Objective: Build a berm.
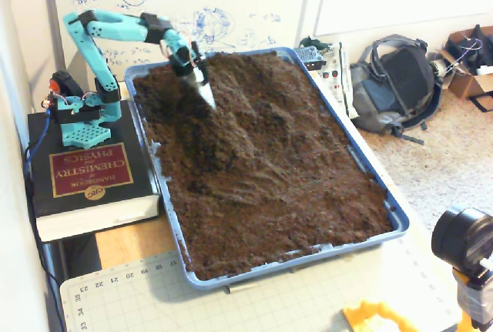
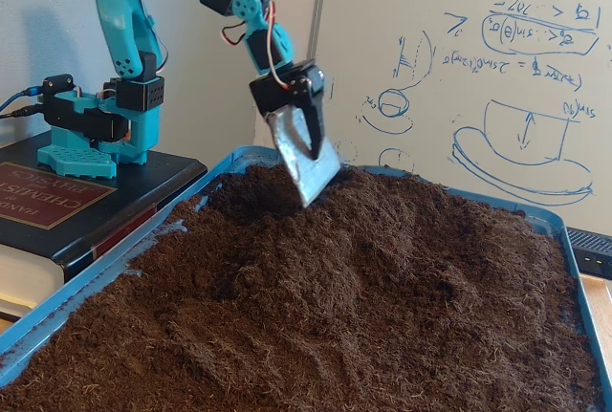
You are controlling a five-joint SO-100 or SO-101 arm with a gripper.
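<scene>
A blue tray [image 1: 397, 220] full of dark brown soil lies on the worktop [image 1: 127, 243], with a whiteboard [image 2: 478, 68] behind it. The teal arm [image 1: 115, 28] stands on a thick chemistry handbook [image 1: 88, 174] just left of the tray in the high fixed view. The gripper [image 2: 304, 178] hangs over the tray's far left corner, tilted down and toward the tray's middle. Its fingers [image 2: 311, 135] carry a flat metal blade [image 2: 298, 168] like a small scoop; whether they are clenched on it or it is fastened to one of them cannot be told from either view. In the low fixed view the blade's lower edge sits at or just above the soil, probably clear of it.

The berm [image 1: 246, 112] is a lumpy raised ridge in the far half of the tray, running from near the blade toward the tray's middle; in the low view it reads as a mound [image 2: 382, 230] to the right of the blade. The near half of the tray is flatter soil [image 1: 285, 209].

A grey backpack [image 1: 393, 85] lies on the floor to the right of the tray. A black camera [image 1: 462, 243] stands at the near right corner of the high view.
</scene>
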